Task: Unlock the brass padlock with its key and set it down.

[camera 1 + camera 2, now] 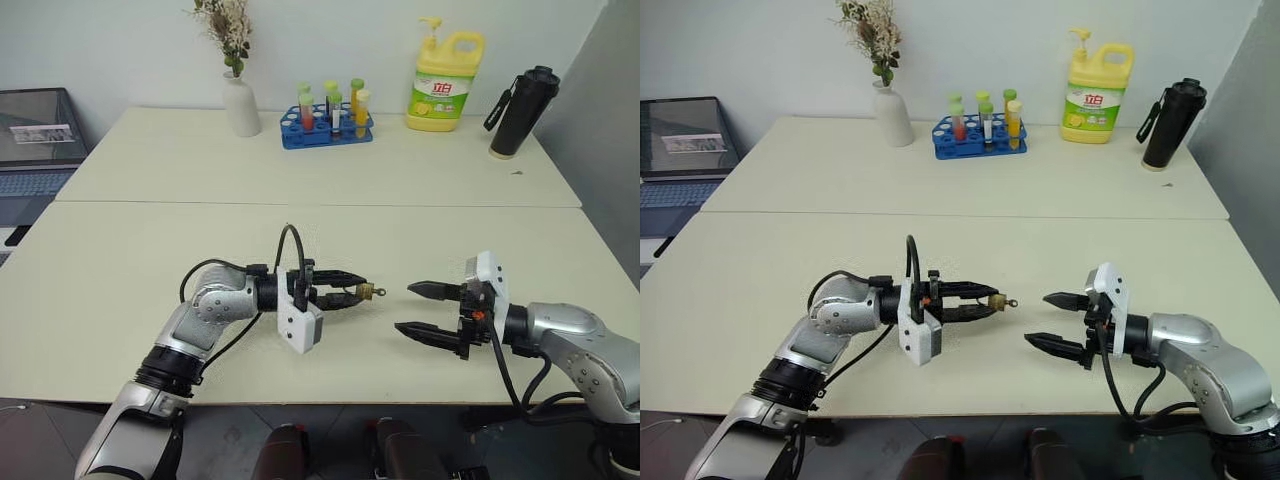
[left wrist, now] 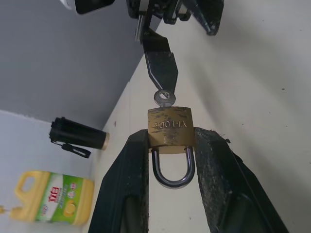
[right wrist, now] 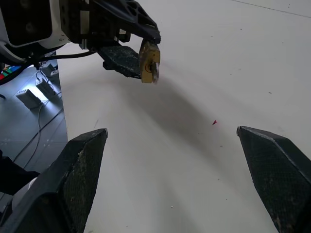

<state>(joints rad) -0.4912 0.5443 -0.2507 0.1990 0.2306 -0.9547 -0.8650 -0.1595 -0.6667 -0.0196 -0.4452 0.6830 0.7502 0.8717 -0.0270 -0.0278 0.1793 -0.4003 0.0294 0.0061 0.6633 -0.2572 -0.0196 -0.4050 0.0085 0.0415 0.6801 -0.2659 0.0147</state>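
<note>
While left hand (image 1: 352,292) pinches brass padlock (image 2: 170,127), silvery shackle, right hand (image 1: 420,309) gapes.

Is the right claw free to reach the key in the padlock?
Probably yes: the key sticks out of the padlock toward the open right claw, with nothing between them.

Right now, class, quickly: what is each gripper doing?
Left gripper: closed on the brass padlock, key in it.
Right gripper: open, holding nothing.
</note>
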